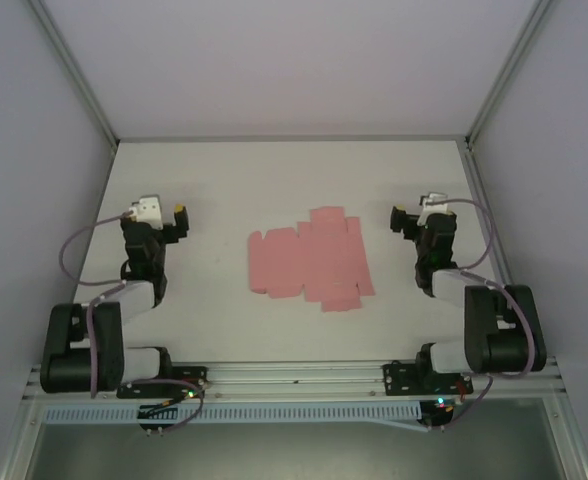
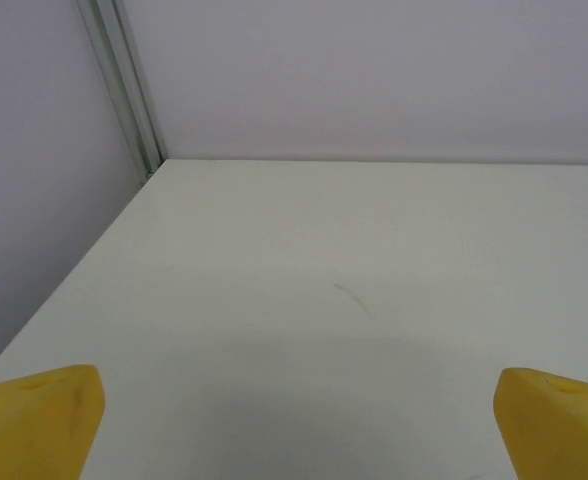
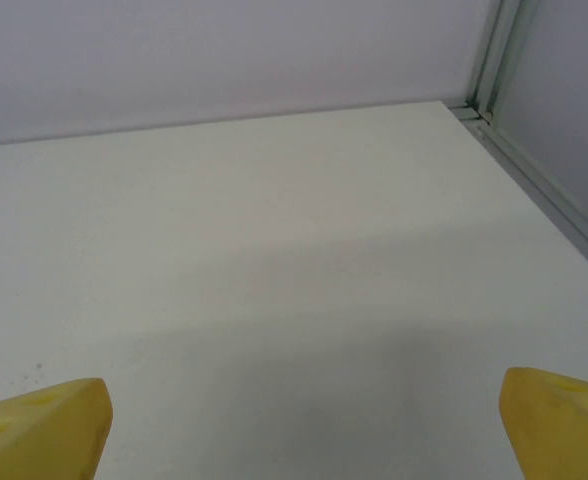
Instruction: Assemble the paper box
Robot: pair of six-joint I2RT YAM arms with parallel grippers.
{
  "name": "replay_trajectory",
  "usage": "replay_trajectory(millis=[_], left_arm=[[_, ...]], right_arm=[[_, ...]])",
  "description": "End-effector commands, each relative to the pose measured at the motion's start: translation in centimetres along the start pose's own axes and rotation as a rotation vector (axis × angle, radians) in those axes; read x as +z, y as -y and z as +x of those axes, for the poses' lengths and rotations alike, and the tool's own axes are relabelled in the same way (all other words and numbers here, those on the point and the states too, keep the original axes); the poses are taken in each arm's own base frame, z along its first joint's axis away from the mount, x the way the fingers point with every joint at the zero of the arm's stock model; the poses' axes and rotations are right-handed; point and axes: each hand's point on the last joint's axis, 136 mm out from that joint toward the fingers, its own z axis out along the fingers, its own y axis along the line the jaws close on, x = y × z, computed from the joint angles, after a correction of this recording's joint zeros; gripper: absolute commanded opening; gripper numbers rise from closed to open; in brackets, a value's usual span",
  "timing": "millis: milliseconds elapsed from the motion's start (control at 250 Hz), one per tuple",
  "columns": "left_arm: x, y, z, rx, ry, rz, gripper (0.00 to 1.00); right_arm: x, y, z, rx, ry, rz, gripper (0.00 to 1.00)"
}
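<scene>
White counter [image 1: 224, 180] spreads between pale grey walls [image 1: 274, 60], and the paper box [image 1: 309, 262] lies near its middle as a flat pink die-cut sheet, flaps spread and unfolded. The left claw [image 1: 180, 222] hangs to the sheet's left, well apart from it, its yellow fingers [image 2: 34, 425] spread wide with bare counter between them. The right claw [image 1: 398, 220] hangs to the sheet's right, likewise wide open, holding and touching nothing.

paper box [image 1: 309, 262] in matt pink card, smooth white table [image 1: 214, 185] — metal frame rail [image 1: 294, 373], yellow plastic fingertips [image 2: 34, 420]
</scene>
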Motion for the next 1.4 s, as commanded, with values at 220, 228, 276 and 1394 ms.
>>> replay_trajectory(millis=[220,228,276,1394], left_arm=[[-2.2,7.2,0.0,-0.262,-0.345,0.183,1.0],[-2.3,7.5,0.1,-0.267,-0.356,0.193,1.0],[-3.0,9.7,1.1,-0.284,-0.425,0.269,1.0],[-10.2,24.4,12.7,-0.545,-0.995,0.871,0.6]], right_arm=[[-2.8,-7.9,0.7,0.035,-0.358,-0.077,0.87],[-2.9,-8.2,0.9,0.04,-0.368,-0.085,0.86],[-3.3,-10.2,2.5,0.068,-0.431,-0.146,0.81],[-6.8,-14.1,20.7,0.214,-0.892,-0.191,0.46]])
